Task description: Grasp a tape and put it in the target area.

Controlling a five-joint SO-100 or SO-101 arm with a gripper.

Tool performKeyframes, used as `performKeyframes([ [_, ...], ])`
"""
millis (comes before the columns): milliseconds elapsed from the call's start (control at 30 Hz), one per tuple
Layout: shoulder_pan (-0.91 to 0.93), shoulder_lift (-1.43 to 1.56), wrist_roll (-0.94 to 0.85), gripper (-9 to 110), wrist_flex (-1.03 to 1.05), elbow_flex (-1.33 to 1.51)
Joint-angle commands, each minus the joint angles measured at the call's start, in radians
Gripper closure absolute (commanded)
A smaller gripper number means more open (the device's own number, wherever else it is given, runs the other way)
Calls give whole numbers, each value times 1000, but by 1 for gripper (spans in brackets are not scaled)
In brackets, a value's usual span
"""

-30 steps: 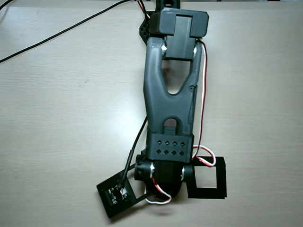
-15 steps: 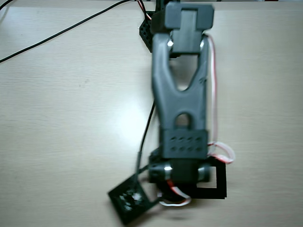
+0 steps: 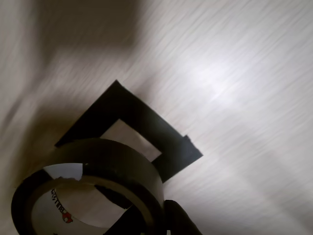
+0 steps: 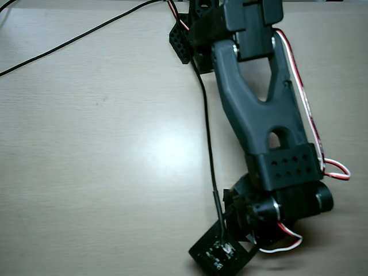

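Seen in the wrist view, the roll of tape (image 3: 88, 188) sits clamped in the gripper (image 3: 156, 223), whose dark finger (image 3: 178, 220) presses against the roll's outer wall at the lower edge of the frame. The roll hangs partly over the near corner of the black square target area (image 3: 142, 122) on the wooden table (image 3: 244, 73). In the overhead view the arm (image 4: 261, 121) hides both tape and square.

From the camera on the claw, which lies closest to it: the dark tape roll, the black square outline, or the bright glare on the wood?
1. Dark tape roll, held in the gripper, lower left.
2. Black square tape outline, just beyond the roll, centre.
3. Bright glare on the wooden table, upper right, farthest.
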Motion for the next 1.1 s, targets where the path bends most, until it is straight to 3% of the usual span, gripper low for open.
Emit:
performKeyframes([
  [0,-3,-15,12,101,-2,-61],
  [500,11,-164,35,101,-17,-133],
  [1067,21,-175,66,91,87,-235],
])
